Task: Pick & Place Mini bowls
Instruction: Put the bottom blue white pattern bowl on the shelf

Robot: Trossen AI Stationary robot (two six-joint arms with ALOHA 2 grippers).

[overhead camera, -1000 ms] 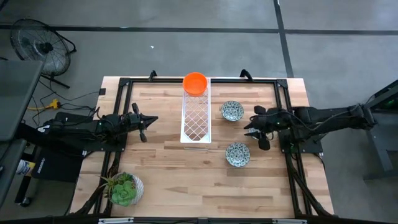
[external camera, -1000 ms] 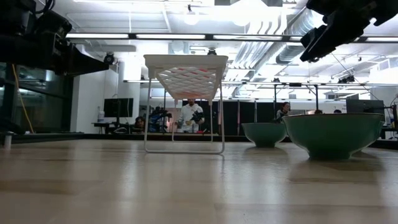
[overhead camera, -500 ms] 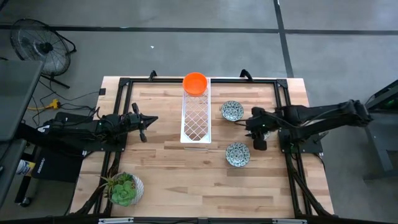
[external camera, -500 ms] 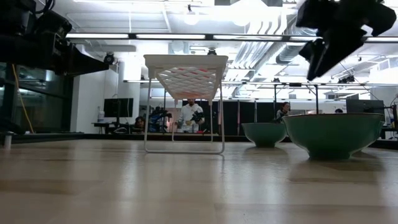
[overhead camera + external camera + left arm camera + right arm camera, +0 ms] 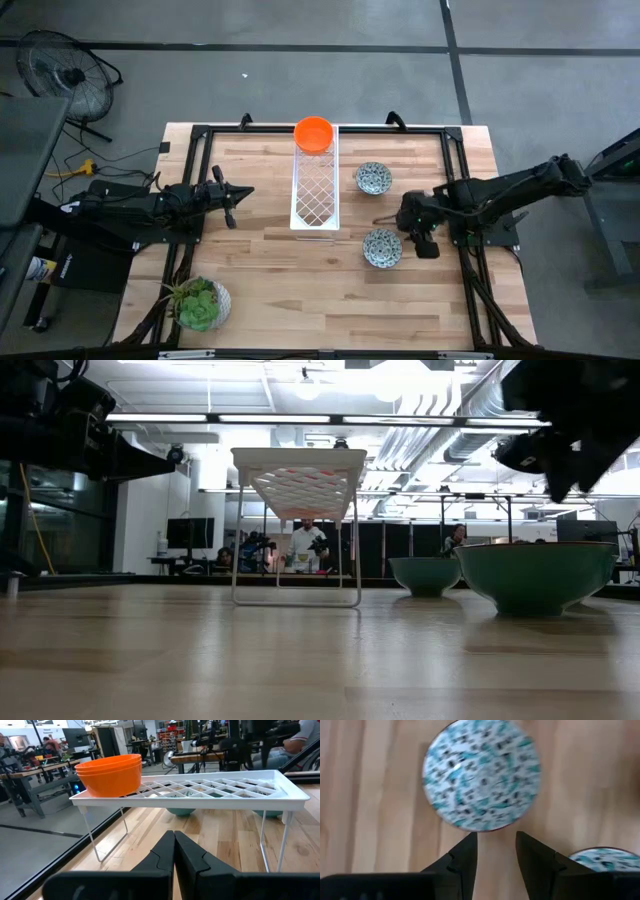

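Moved since a second ago: right pincer (image 5: 421, 243) swung from beside the far patterned bowl (image 5: 373, 179) toward the near patterned bowl (image 5: 382, 248), now just off its right-edge side, above it. Rest unchanged.

Step in hand: approach for the pick of the near bowl. Right pincer partly open, holding nothing; in the wrist view, fingertips (image 5: 468, 851) just short of the bowl's rim. Next, by my read: descend, straddle the rim, close, then carry to the white wire rack (image 5: 314, 190).

Left pincer (image 5: 231, 203) fully closed, empty, parked toward the left edge, pointing at the rack.

Containers: rack's far end carries stacked orange bowls (image 5: 110, 773); count unclear. Three patterned bowls on the counter (image 5: 260, 270), empty.
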